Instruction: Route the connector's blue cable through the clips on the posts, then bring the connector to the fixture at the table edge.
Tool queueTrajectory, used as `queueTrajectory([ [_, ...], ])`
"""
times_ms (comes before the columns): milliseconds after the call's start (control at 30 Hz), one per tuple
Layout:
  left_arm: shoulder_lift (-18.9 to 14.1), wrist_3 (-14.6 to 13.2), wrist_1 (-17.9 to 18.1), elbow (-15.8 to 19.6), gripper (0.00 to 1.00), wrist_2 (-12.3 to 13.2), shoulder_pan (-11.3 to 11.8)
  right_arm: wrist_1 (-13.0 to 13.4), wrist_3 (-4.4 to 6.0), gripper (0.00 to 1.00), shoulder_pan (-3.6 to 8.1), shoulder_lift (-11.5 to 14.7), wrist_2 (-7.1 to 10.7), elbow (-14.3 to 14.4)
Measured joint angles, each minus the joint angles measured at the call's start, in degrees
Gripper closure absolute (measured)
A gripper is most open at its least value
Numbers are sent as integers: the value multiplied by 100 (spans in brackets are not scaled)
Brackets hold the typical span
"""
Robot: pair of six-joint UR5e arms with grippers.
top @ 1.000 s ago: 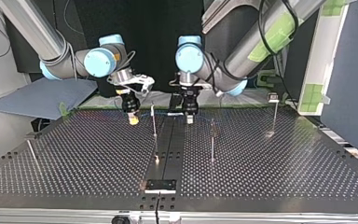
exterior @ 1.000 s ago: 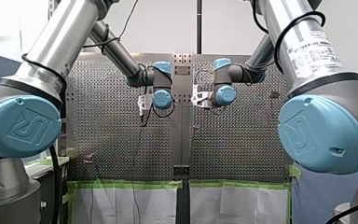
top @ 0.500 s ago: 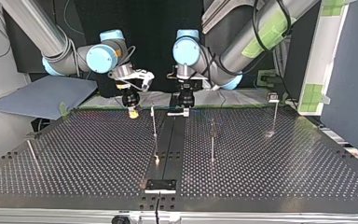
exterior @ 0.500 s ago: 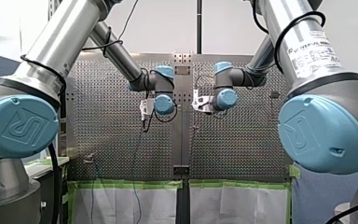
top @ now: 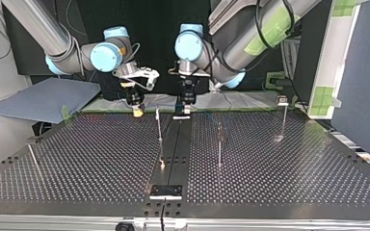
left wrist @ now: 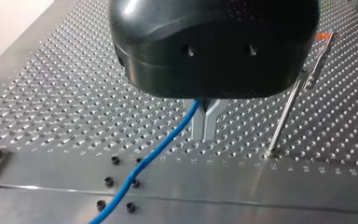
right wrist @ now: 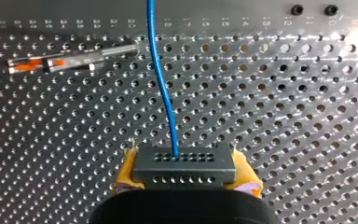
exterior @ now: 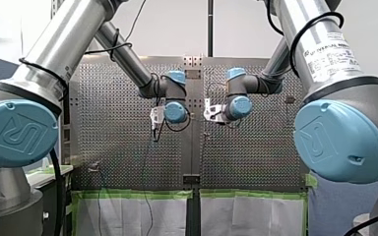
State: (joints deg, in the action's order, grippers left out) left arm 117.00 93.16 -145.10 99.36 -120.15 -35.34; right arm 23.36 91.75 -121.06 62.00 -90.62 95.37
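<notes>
Wrist views: my right tool (right wrist: 186,176) has its yellow pads (right wrist: 127,173) clamped on the grey connector (right wrist: 185,163), its blue cable (right wrist: 161,84) running ahead over the perforated desk (right wrist: 284,116), while my left tool (left wrist: 206,127) has its metal fingers (left wrist: 199,126) meeting at their tips, the cable emerging just beside them.

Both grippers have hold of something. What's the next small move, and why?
Probably swing my left gripper sideways toward the post beside it, to line the blue cable up with the clip at its top. It is shut on the cable, my right gripper clamps the connector, and the cable sits in no clip I can see.
</notes>
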Motion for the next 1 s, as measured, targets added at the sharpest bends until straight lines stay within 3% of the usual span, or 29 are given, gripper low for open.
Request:
queueTrajectory([
  [400, 486, 138, 125, 4, 98, -112, -238, 293, -31, 98, 47, 1, -60, 382],
  [1000, 535, 204, 184, 18, 98, -307, -527, 919, -48, 98, 197, 1, -26, 1108],
])
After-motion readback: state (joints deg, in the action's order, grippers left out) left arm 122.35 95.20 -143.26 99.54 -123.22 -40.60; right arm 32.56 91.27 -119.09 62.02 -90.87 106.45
